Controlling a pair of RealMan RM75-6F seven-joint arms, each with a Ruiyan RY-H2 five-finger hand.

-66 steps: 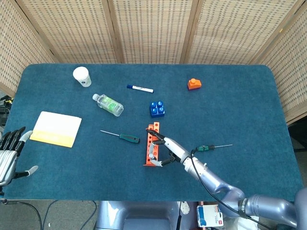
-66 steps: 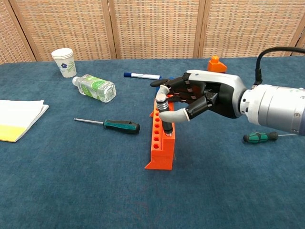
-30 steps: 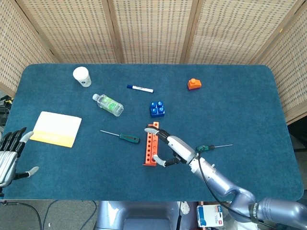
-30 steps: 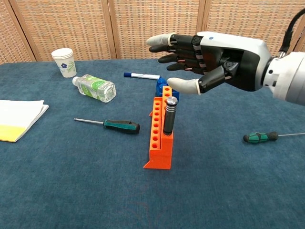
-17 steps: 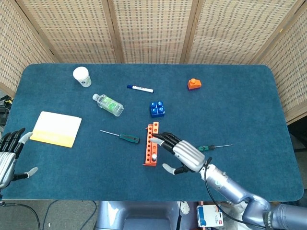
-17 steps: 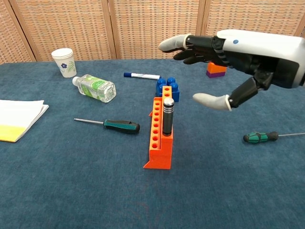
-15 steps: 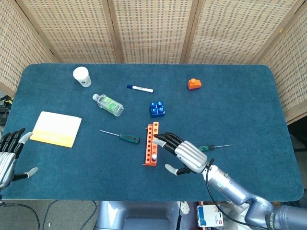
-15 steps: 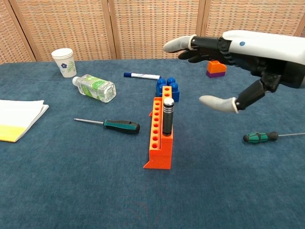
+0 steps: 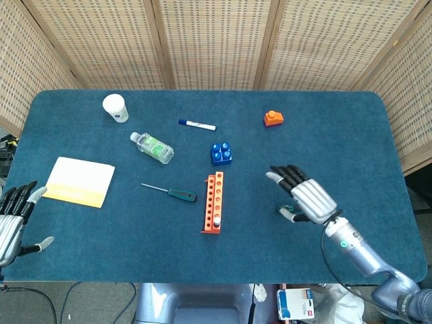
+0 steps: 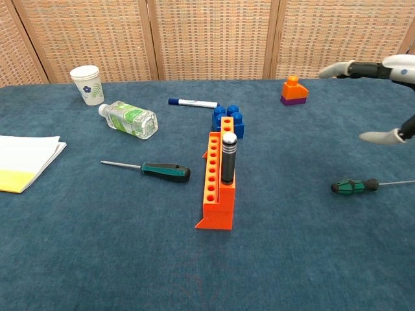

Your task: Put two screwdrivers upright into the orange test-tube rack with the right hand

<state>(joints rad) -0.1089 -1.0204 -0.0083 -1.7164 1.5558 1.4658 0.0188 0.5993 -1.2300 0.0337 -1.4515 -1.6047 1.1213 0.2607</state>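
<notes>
One black-handled screwdriver [image 10: 228,159] stands upright in the long orange test-tube rack [image 10: 216,183], at its near end. The right hand [image 9: 302,196] hangs above the small green-handled screwdriver [image 10: 353,186] w/ fingers spread wide, holding nothing. The left hand [image 9: 13,221] waits at the table edge, fingers apart, also empty. That green one is thin & lies flat on the soft blue cloth [image 9: 351,142], so big fingers may just push or roll it away. It may also tip in the hand and miss a hole. Bumping the rack could knock it over w/ the 1st one. A dark green-handled screwdriver [image 10: 152,170] lies left of the rack.
</notes>
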